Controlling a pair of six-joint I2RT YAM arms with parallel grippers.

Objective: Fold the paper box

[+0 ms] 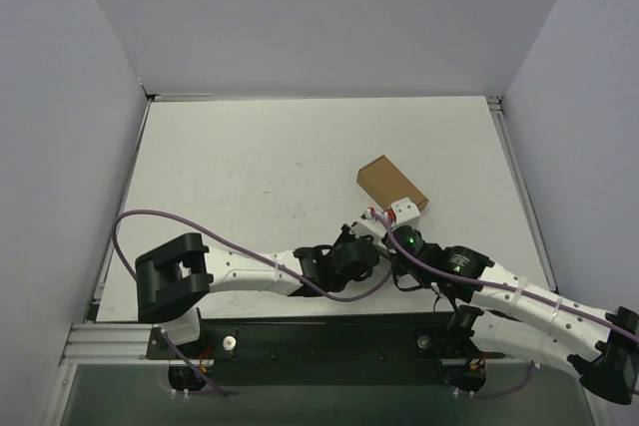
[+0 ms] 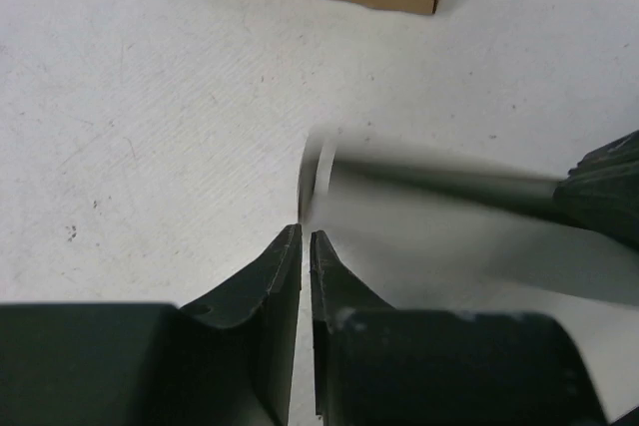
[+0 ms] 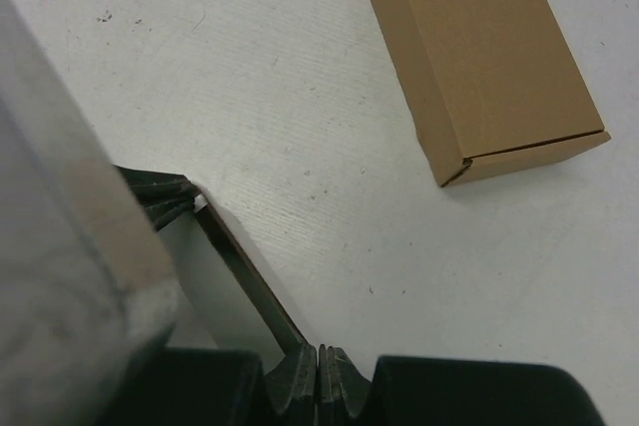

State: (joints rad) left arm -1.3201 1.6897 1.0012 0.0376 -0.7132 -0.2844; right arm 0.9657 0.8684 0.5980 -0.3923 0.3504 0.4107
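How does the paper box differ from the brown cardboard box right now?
The paper box is a thin pale sheet, not yet box-shaped; the brown cardboard box is a closed block. The paper box is pinched in the shut right gripper; the brown cardboard box lies free on the table, with nothing touching it.

The tabletop [image 1: 250, 147] is matt white, flecked with small dark specks and fine grey scratches, and the walls [image 1: 329, 17] around it are pale lilac-grey. The closed cardboard box [image 1: 391, 183] is plain tan-brown, while the paper box [image 2: 429, 216] shows white-grey (its thin edge looks brownish from the right wrist). The left arm [image 1: 250, 272] and right arm [image 1: 519, 298] are white with black joints and purple cables [image 1: 150, 216], the right one bearing a green light [image 1: 407, 240]; the left gripper [image 2: 305, 238] and right gripper [image 3: 318, 354] are black.
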